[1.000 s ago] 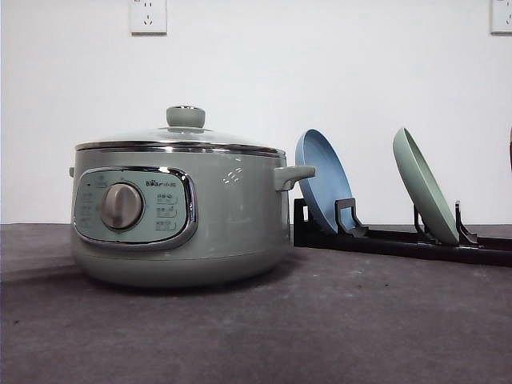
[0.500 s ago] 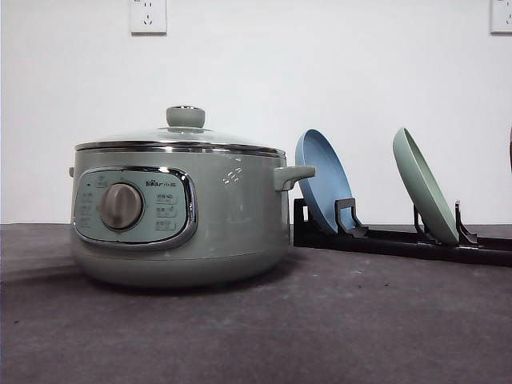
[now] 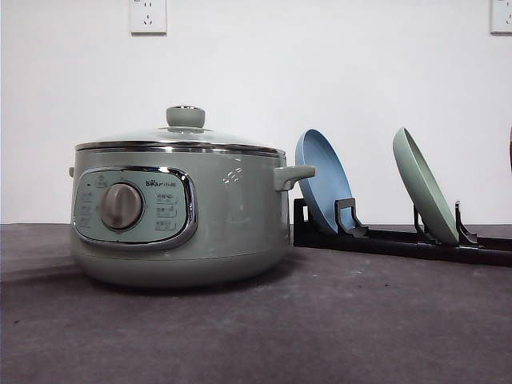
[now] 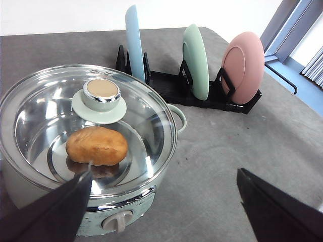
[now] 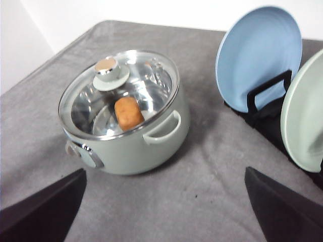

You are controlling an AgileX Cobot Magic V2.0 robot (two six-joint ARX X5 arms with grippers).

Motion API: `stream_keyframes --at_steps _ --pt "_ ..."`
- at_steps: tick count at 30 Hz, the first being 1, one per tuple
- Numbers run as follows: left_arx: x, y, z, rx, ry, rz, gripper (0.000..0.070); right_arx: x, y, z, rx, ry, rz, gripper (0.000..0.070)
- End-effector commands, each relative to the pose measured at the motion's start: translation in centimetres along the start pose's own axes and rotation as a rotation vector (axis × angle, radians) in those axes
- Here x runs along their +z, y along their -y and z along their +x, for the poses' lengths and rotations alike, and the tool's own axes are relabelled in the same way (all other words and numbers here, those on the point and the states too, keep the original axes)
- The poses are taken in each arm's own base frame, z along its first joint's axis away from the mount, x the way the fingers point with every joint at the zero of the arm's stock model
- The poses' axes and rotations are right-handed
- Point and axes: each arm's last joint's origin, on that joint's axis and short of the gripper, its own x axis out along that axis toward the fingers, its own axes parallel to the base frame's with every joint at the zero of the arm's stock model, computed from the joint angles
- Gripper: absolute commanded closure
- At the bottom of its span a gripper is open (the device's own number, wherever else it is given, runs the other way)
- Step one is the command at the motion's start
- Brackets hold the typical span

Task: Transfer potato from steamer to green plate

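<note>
The steamer [image 3: 180, 216] stands on the grey table with its glass lid [image 4: 60, 111] shut. Through the glass the orange-brown potato [image 4: 96, 146] lies on the inner rack, also visible as the potato [image 5: 127, 113] from the other side. The green plate [image 3: 424, 186] stands on edge in a black rack, to the right of the steamer. My left gripper [image 4: 164, 176] hovers open above the steamer's near side, holding nothing. My right gripper [image 5: 165, 176] is open too, high over the table between the steamer [image 5: 126, 136] and the green plate [image 5: 305, 121].
A blue plate [image 3: 322, 180] stands in the black rack [image 3: 400, 240] between the steamer and the green plate. A pink plate [image 4: 243, 68] fills the rack's far slot. The table edge and a window frame lie beyond the pink plate.
</note>
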Motion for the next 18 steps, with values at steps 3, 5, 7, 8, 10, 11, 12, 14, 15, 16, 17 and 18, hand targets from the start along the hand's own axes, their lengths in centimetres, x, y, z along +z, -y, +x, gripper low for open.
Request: stream_keyframes --at_steps 3,5,7,8,10,11,12,14,15,16,17,18 --pt "0.8 0.3 -0.3 -0.016 0.026 0.037 0.0105 1.1 0.2 0.4 0.004 0.049 0.055 0.0064" --pt "0.8 0.3 -0.3 -0.017 0.032 0.040 0.0105 1.7 0.5 1.1 0.007 0.064 0.084 0.0064" --pt "0.9 0.3 -0.3 -0.017 0.041 0.044 0.0105 2.4 1.1 2.1 0.007 0.065 0.112 0.0064" --pt "1.0 0.4 -0.3 -0.017 0.046 0.047 0.0105 2.7 1.5 2.6 0.003 0.057 0.126 0.0065" --pt "1.1 0.4 -0.3 -0.018 0.056 0.052 0.0105 3.5 2.4 4.2 -0.018 0.023 0.156 0.0065" --pt "1.1 0.4 -0.3 -0.019 0.062 0.055 0.0105 3.9 2.9 5.0 -0.032 0.004 0.170 0.0065" --pt "1.2 0.4 -0.3 -0.019 0.067 0.058 0.0105 4.4 3.5 6.0 -0.048 -0.016 0.188 0.0064" --pt "1.2 0.4 -0.3 -0.020 0.073 0.062 0.0105 5.5 4.8 8.0 -0.058 -0.053 0.217 0.0065" --pt "1.2 0.4 -0.3 -0.019 0.074 0.062 0.0105 6.0 5.4 8.9 -0.066 -0.068 0.233 0.0065" --pt "1.2 0.4 -0.3 -0.019 0.073 0.062 0.0105 6.5 6.2 9.9 -0.074 -0.083 0.249 0.0065" --pt "1.2 0.4 -0.3 -0.019 0.072 0.061 0.0105 7.1 7.0 10.9 -0.082 -0.097 0.266 0.0065" --pt "1.2 0.4 -0.3 -0.019 0.072 0.061 0.0105 7.6 7.7 11.9 -0.088 -0.107 0.277 0.0065"
